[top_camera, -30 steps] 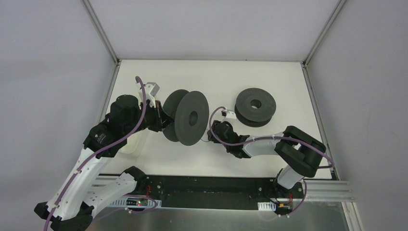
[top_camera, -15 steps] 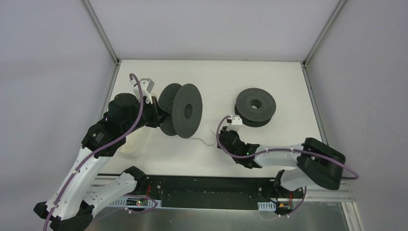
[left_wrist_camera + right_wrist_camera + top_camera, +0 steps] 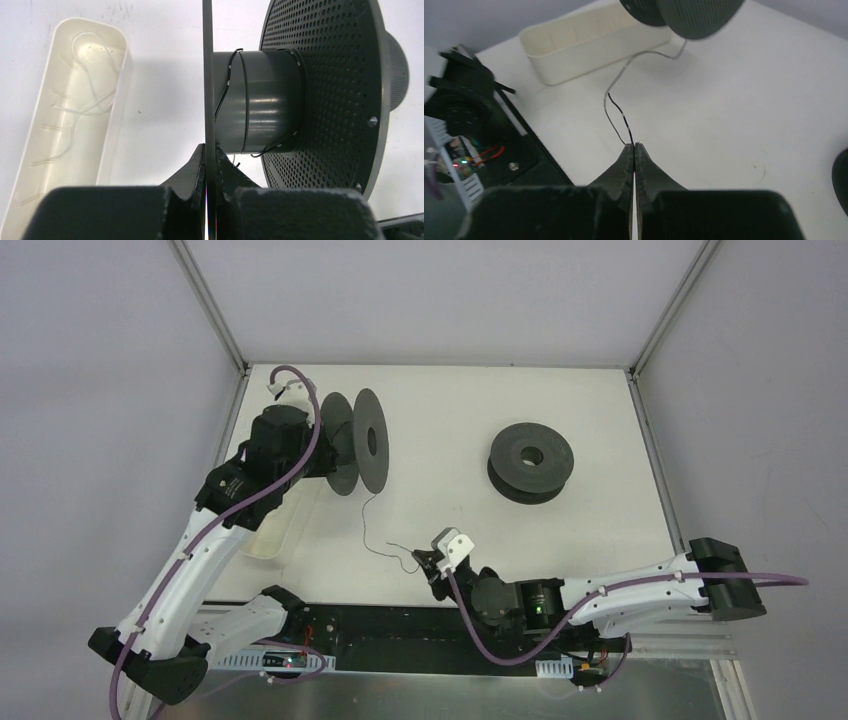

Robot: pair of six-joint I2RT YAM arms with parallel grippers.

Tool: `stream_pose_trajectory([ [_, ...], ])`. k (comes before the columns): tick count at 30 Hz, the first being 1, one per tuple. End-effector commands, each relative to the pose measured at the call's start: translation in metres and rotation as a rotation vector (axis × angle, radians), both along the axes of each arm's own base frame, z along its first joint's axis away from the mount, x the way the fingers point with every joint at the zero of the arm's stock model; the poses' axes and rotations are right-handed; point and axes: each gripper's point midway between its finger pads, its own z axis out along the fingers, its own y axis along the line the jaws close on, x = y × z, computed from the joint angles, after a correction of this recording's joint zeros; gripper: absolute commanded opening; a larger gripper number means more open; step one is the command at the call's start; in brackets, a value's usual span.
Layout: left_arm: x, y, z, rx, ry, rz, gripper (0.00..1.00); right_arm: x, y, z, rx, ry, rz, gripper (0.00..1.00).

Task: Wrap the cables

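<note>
Winding looked underway: the left gripper (image 3: 210, 150) pinched the spool (image 3: 357, 440) by its flange near the table's (image 3: 560, 540) far-left corner, the right gripper (image 3: 634, 146) pinched the cable (image 3: 623, 119) at the near edge, and the next move would need tension toward the hub (image 3: 260, 100).

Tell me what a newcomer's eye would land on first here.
The black spool hangs on edge over the table's far left, one flange pinched by the left gripper. From it a thin dark cable trails to the near edge, where the right gripper is shut on it. A second spool lies flat at the far right.
</note>
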Motion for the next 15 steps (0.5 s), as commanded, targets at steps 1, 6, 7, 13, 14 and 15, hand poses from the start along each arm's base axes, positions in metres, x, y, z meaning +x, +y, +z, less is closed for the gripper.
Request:
stream_pose_trajectory([
  [1,0.018,0.008,0.013,0.039,-0.08,0.043,0.0,-0.021,0.016,0.079,0.04,-0.154,0.045,0.0],
  [6,0.015,0.008,-0.02,0.099,-0.016,0.008,0.0,-0.035,0.036,0.131,0.152,-0.173,0.098,0.0],
  [7,0.014,0.007,-0.026,0.11,-0.003,-0.004,0.0,-0.035,0.039,0.14,0.164,-0.185,0.098,0.0],
  [13,-0.001,-0.008,-0.058,0.1,0.079,-0.116,0.0,-0.021,0.053,0.203,0.22,-0.269,0.054,0.0],
  [14,-0.004,-0.011,-0.061,0.095,0.087,-0.138,0.0,-0.013,0.053,0.21,0.229,-0.274,0.037,0.0],
  [15,-0.007,-0.013,-0.064,0.093,0.092,-0.157,0.0,-0.003,0.052,0.216,0.243,-0.274,0.017,0.0],
])
